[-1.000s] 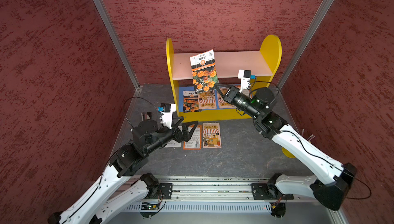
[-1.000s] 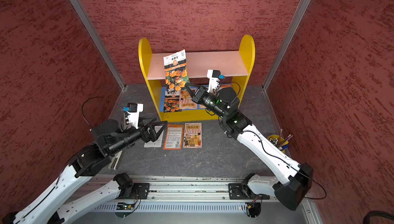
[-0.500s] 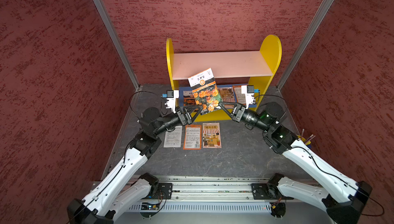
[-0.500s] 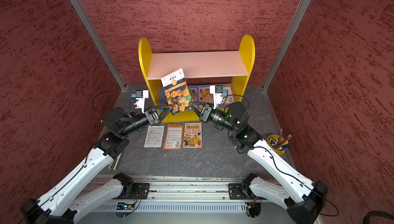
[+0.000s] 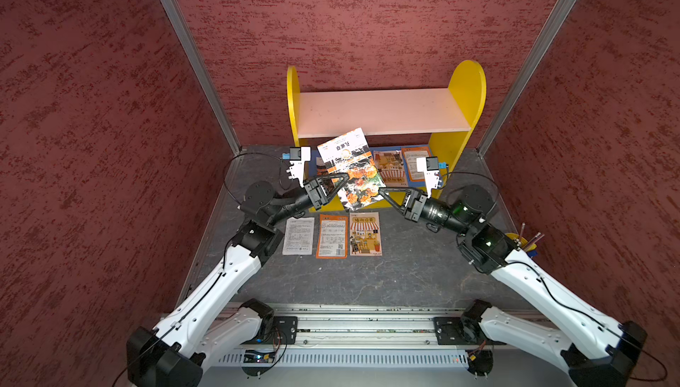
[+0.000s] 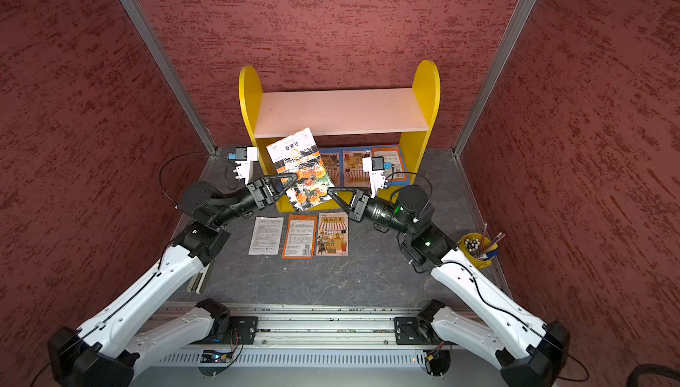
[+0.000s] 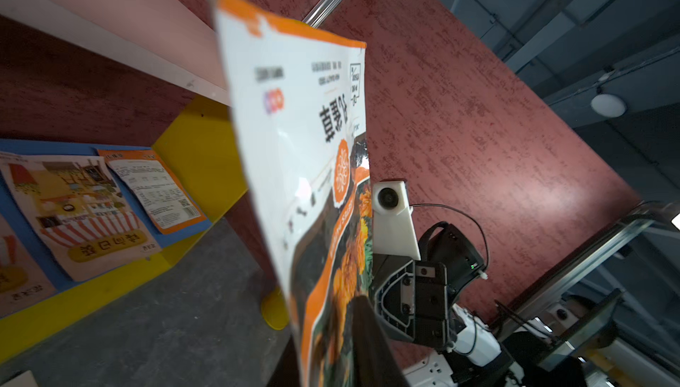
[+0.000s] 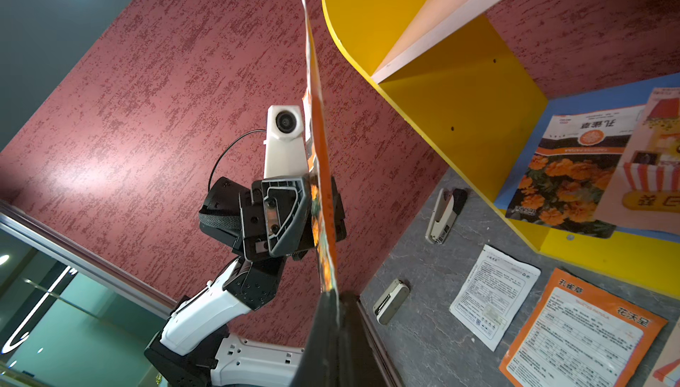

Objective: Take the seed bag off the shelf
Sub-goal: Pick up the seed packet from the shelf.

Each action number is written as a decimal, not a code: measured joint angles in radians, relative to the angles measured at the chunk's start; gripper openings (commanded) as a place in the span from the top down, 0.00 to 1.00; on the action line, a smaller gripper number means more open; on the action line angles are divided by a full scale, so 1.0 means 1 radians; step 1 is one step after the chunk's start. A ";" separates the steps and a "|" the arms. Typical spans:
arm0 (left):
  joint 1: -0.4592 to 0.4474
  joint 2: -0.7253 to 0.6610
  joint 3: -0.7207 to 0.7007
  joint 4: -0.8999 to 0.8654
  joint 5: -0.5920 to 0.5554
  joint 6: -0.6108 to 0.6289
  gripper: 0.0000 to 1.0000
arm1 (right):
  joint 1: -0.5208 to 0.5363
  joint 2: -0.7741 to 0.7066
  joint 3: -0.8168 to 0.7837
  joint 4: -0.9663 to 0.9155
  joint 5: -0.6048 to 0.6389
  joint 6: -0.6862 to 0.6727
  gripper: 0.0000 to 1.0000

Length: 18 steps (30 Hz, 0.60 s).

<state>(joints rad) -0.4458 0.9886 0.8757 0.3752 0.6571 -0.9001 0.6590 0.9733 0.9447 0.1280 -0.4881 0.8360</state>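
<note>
I am holding the seed bag [image 5: 349,168] in the air with both arms, just on the near side of the shelf [image 5: 382,112] and in front of its left half. My left end effector [image 5: 345,175] is closing on the bag's left edge about halfway up, with a finger pressing each face. My right end effector [image 5: 380,191] is clamping the lower right edge.

The bag is standing on end, its long axis roughly upright and leaning a little left. It is facing broadside toward the near side, so I am reaching it from both sides, neither arm nearer than the other. It looks clear of both boards. I judge that the coming move is a pull toward me and down onto the table [image 5: 404,274].

I am counting one bag in my grip. Four more are lying on the blue lower board [image 6: 404,182], one of them half hidden, and three flat packets [image 5: 333,236] are lying in a row on the table.
</note>
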 measured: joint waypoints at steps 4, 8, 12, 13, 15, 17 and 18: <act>0.003 0.000 0.019 -0.010 0.023 0.009 1.00 | 0.000 -0.001 0.002 -0.025 -0.014 -0.027 0.68; 0.015 -0.001 0.034 -0.030 0.071 0.019 1.00 | 0.000 -0.010 0.028 -0.108 -0.029 -0.081 0.58; 0.023 0.001 0.048 -0.048 0.143 0.023 1.00 | 0.000 -0.013 0.098 -0.191 -0.058 -0.142 0.52; 0.023 0.002 0.050 -0.047 0.164 0.023 1.00 | 0.000 -0.013 0.119 -0.209 -0.067 -0.158 0.52; 0.022 0.006 0.052 -0.043 0.199 0.022 1.00 | 0.000 -0.012 0.154 -0.234 -0.084 -0.180 0.52; 0.022 0.013 0.052 -0.042 0.223 0.021 1.00 | 0.000 -0.008 0.181 -0.248 -0.101 -0.196 0.52; 0.019 0.018 0.052 -0.041 0.232 0.021 1.00 | 0.000 -0.006 0.190 -0.253 -0.111 -0.201 0.53</act>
<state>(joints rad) -0.4263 1.0065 0.9276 0.3340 0.8890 -0.8795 0.6590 0.9676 1.1351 -0.1249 -0.5991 0.6346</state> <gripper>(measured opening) 0.042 0.478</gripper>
